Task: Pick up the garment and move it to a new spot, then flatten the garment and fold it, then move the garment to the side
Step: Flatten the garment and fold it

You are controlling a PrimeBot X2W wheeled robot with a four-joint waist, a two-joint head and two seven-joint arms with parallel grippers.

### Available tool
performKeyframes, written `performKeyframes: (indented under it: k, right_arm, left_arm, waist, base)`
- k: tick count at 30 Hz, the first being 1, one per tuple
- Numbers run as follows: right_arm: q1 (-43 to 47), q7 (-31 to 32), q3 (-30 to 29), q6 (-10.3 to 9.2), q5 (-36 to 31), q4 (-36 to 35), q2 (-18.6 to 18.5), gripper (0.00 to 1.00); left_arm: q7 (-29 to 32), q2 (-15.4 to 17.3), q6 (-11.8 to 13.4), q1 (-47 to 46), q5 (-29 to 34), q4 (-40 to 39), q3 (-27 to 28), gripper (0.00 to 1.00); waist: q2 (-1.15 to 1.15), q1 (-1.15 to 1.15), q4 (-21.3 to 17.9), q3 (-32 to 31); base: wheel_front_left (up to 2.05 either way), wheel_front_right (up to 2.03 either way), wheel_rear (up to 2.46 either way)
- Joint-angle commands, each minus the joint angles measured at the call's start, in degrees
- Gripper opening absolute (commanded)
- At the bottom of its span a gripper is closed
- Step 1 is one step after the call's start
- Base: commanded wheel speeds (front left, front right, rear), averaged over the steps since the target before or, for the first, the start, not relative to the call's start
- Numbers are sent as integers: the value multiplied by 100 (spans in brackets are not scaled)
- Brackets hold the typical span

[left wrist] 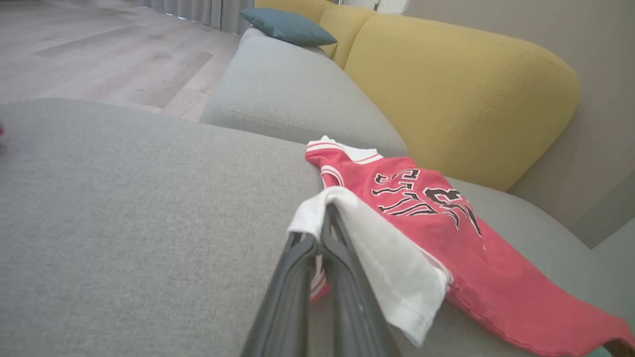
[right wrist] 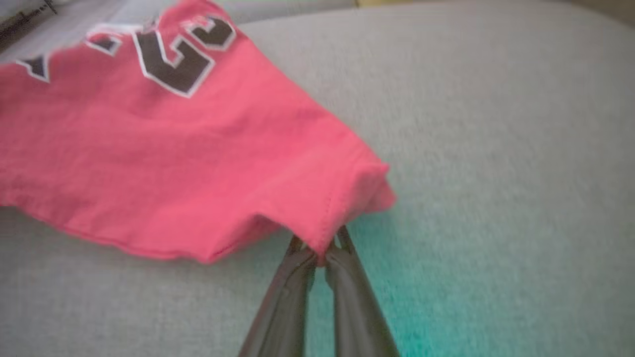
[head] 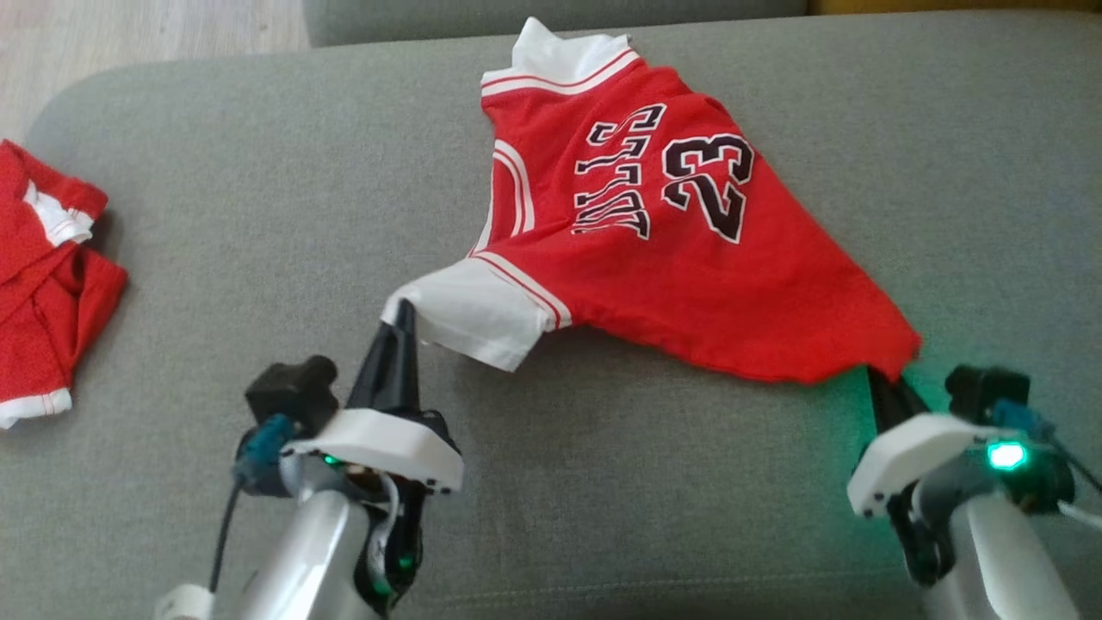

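Grey woven fabric covers the broad seat cushion (head: 215,172) that serves as the work surface, and the garment (head: 671,258) lies toward the cushion's far edge, right of its middle. Its readable writing is a large "23" (head: 710,185) in black with white outline, and beside it arched lettering (head: 616,185) in the same style that seems to end in "ULLS"; the first letter is lost in a fold. It is a small red jersey with white short sleeves, red-striped white trim and a neckline facing the cushion's left edge. It is pulled taut into a rough triangle, with its near edge raised off the cushion. The left gripper (head: 403,314) is pinched tight on the white sleeve (head: 473,314), fingers together with cloth draped over their tips. The right gripper (head: 882,379) is clamped on the red hem corner (right wrist: 367,188), over a green glow on the cushion. A second red garment (head: 43,284) lies crumpled at the cushion's left edge. Bare grey cloth spreads between the two garments and along the cushion's near side. Behind the cushion rise a yellow backrest (left wrist: 446,89) and a blue pillow (left wrist: 287,27), with wooden floor (left wrist: 99,49) off its left side.
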Motion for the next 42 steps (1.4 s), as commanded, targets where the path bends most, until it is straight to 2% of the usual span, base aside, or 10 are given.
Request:
performKeyframes:
  k: [1,6,11,19,25,31,34,38,42]
  right_arm:
    - [-309,-2,171,20,-18,-273,-31,0]
    - [-576,225,497,20,-101,-1070,-61,0]
    - [-1110,411,924,20,-7,-1882,-477,0]
    - [-2258,397,1580,20,205,-2723,-1078,0]
    - [-2298,659,1653,20,305,-3432,-1138,0]
    - [-1979,1196,1591,20,365,-4204,-1034,0]
    - [-1998,1408,1503,20,335,-4327,-1003,0]
    - [-2155,1585,1370,20,383,-4156,-915,0]
    - [-2763,1637,1349,20,543,-3463,-753,0]
  left_arm:
    - [-70,14,-7,-269,52,-202,242,0]
    - [-70,43,-93,-434,127,-377,525,0]
    - [-55,194,-177,-890,143,-693,724,0]
    - [363,329,-83,-2031,41,-1689,1016,0]
    - [610,404,146,-2139,20,-2412,1186,0]
    - [1056,549,240,-2051,87,-2932,1074,0]
    - [1228,688,230,-2146,173,-2900,1043,0]
    - [1374,781,168,-2382,143,-2592,1068,0]
    - [1525,879,10,-2963,-63,-1822,1231,0]
  waist:
    - [0,0,-26,-43]
    - [0,0,-151,-348]
    - [0,0,-280,-744]
    - [0,0,-374,-1116]
    - [0,0,-383,-1246]
    - [0,0,-376,-1216]
    - [0,0,-382,-1114]
    - [0,0,-389,-948]
    - [0,0,-507,-498]
  base:
    - [0,0,0]
    - [0,0,0]
    - [0,0,0]
    - [0,0,0]
    - [0,0,0]
    - [0,0,0]
    - [0,0,0]
    - [0,0,0]
    - [0,0,0]
